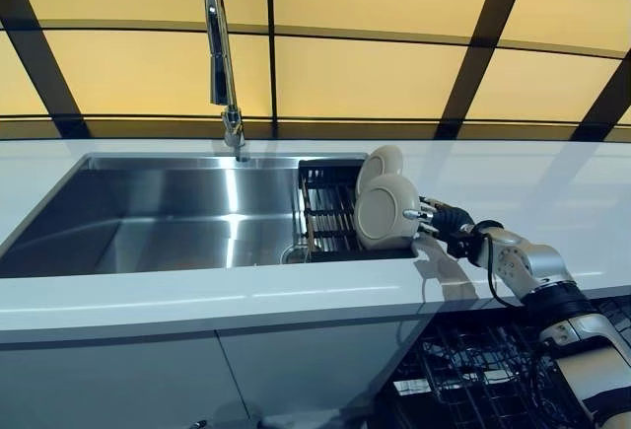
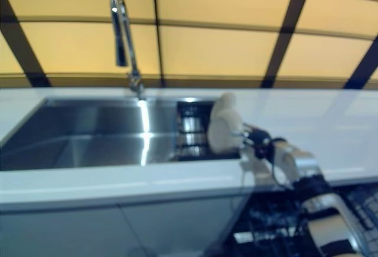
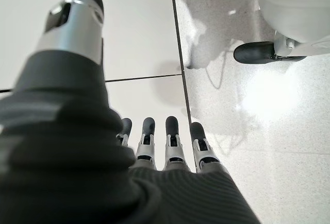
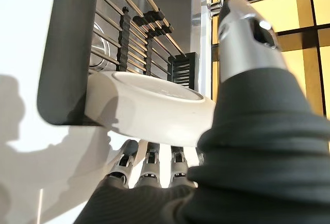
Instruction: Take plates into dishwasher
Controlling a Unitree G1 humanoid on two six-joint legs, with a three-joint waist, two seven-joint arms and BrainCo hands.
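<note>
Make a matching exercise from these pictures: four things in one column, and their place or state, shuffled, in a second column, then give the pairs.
Things
1. tall chrome tap
2. front cream-white round plate
3. black wire dish rack
4. left hand

Places or states
A. sits in the right end of the steel sink
B. hangs over the pale tiled floor, fingers straight, holding nothing
C. rises from the white counter behind the sink
D. stands on edge in the rack, with the right hand at its rim

Pairs: 1-C, 2-D, 3-A, 4-B
</note>
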